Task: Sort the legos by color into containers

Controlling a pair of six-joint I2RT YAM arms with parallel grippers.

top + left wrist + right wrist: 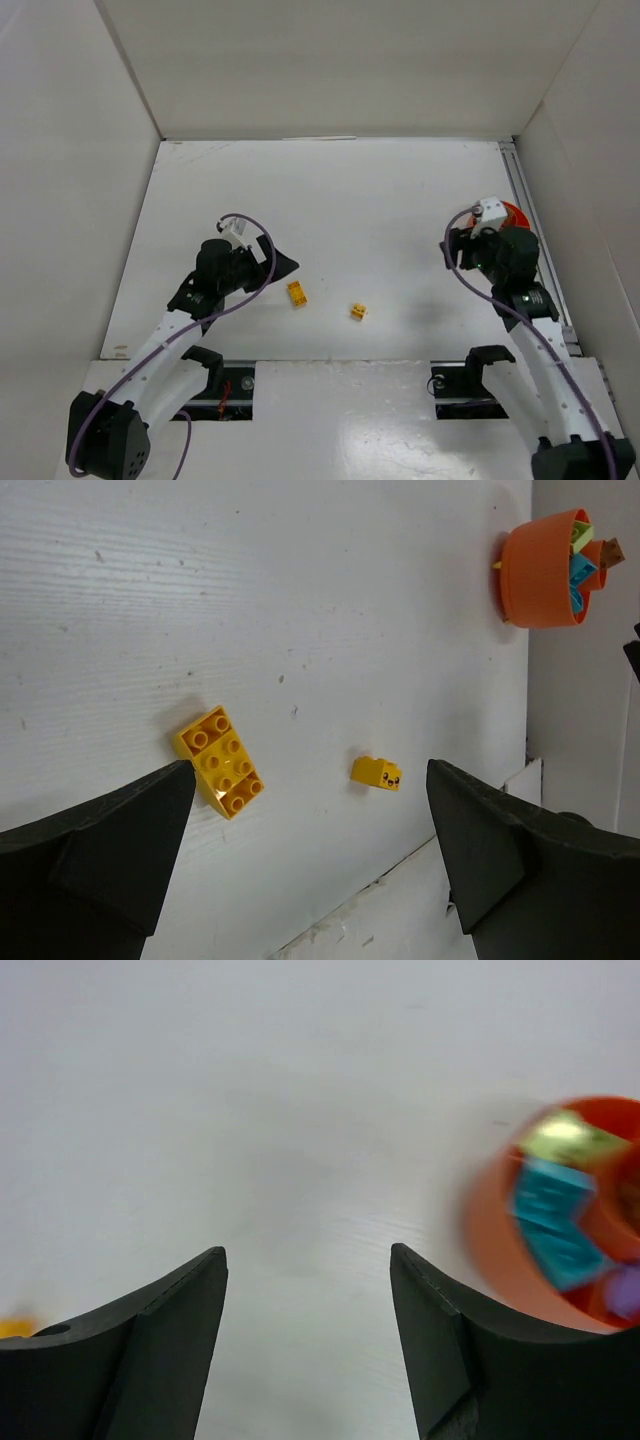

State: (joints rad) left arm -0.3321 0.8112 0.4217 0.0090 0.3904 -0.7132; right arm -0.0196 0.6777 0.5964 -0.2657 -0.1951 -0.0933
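Two yellow legos are left out on the white surface point(400, 200), both toward the near edge, one a little left of centre and the other a little right. One is a larger yellow eight-stud brick point(218, 762), the other a small yellow brick point(377, 773) lying apart to its right. The orange divided bowl point(515, 213) stands by the right edge. The wrist views show pale green, teal, brown and purple pieces already inside it.

The left fingers point(110, 840) are spread wide with nothing between them. They hang over the two yellow pieces, with the eight-stud brick close to one fingertip. The right fingers point(140, 1340) are also spread and empty, just beside the bowl. That view is blurred, so fine detail there cannot be read.

The step in hand looks like picking up a yellow brick with the right arm. A clean grasp likely calls for centring over it and turning the wrist so the pads meet its two long sides. The arm should come straight down before clenching, so the brick is not nudged away.

The bowl sits far across for the left arm. Whether it has a free yellow compartment cannot be told from here.
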